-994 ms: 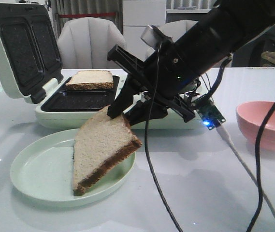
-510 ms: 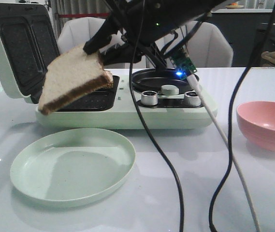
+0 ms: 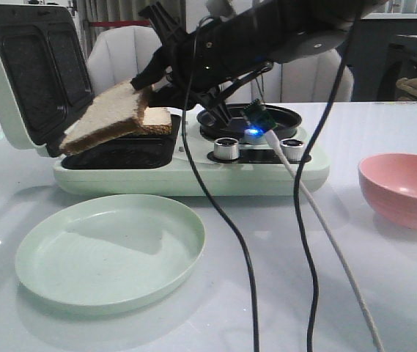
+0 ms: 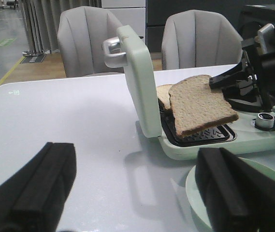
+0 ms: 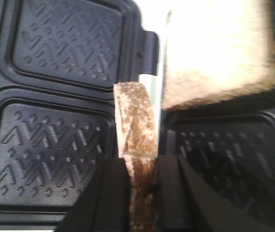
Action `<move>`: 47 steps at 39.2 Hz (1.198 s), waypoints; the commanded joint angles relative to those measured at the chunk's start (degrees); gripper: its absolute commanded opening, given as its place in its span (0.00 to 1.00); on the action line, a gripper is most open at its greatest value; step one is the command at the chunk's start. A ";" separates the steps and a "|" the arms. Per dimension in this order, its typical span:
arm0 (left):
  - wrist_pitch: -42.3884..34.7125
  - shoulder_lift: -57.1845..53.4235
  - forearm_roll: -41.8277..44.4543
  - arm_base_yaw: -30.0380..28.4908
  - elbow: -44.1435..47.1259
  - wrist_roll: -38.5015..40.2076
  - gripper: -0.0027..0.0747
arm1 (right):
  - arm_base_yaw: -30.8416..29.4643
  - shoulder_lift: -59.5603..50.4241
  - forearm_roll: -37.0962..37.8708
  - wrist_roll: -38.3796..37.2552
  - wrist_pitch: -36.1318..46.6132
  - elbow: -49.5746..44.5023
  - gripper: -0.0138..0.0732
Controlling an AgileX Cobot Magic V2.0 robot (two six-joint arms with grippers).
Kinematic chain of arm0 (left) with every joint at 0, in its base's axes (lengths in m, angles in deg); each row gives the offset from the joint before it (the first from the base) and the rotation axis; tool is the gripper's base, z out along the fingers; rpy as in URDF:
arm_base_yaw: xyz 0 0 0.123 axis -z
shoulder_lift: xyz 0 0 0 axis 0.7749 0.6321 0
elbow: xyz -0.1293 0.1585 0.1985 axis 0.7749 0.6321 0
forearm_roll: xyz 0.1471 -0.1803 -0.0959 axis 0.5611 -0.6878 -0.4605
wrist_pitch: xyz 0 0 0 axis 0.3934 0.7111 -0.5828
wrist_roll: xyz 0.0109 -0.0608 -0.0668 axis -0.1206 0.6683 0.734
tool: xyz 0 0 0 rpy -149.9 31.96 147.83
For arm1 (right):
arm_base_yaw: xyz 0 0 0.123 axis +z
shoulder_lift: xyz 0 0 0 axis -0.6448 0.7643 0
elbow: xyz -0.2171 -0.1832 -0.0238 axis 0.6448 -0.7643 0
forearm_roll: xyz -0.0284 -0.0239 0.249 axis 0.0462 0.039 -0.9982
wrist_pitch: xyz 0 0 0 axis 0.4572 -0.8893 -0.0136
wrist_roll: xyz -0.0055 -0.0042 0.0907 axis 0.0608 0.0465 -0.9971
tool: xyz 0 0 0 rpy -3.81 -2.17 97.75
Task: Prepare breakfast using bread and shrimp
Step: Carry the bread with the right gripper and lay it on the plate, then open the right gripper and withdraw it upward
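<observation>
My right gripper [image 3: 148,79] [image 5: 141,193] is shut on the crust edge of one bread slice [image 3: 109,117] [image 5: 136,123]. It holds that slice tilted just above the open sandwich maker's front lower plate [image 3: 131,152]. The second bread slice [image 3: 158,119] [image 5: 219,53] lies flat at the back of the same lower plate. In the left wrist view the held slice [image 4: 200,104] partly covers the lying one [image 4: 163,94]. My left gripper [image 4: 137,193] hovers open and empty over the table, left of the sandwich maker. No shrimp is in view.
The pale green sandwich maker [image 3: 193,172] has its lid [image 3: 17,73] standing up at the left, with a round pan [image 3: 248,121] and knobs at its right. An empty green plate [image 3: 109,253] sits in front. A pink bowl [image 3: 402,187] stands at the right. Cables hang from the right arm.
The right gripper lifted the bread off the green plate, carried it left and back over the sandwich maker, and has now lowered it to a flatter tilt.
</observation>
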 commanded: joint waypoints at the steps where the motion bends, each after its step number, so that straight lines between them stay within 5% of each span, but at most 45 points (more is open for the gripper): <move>1: -4.03 0.90 1.22 0.48 -1.55 0.09 0.77 | -0.06 -2.83 -0.77 1.36 -2.10 3.96 0.43; 13: -4.03 0.90 1.22 0.48 -1.55 0.09 0.77 | 0.08 -2.00 7.64 2.58 1.20 6.09 0.46; 27: -4.03 0.90 1.22 0.48 -1.55 0.09 0.77 | 0.08 -2.06 19.03 2.71 2.27 6.92 0.76; 47: -4.03 0.90 1.22 0.48 -1.55 0.09 0.77 | -0.80 -9.17 40.94 2.65 9.34 7.89 0.77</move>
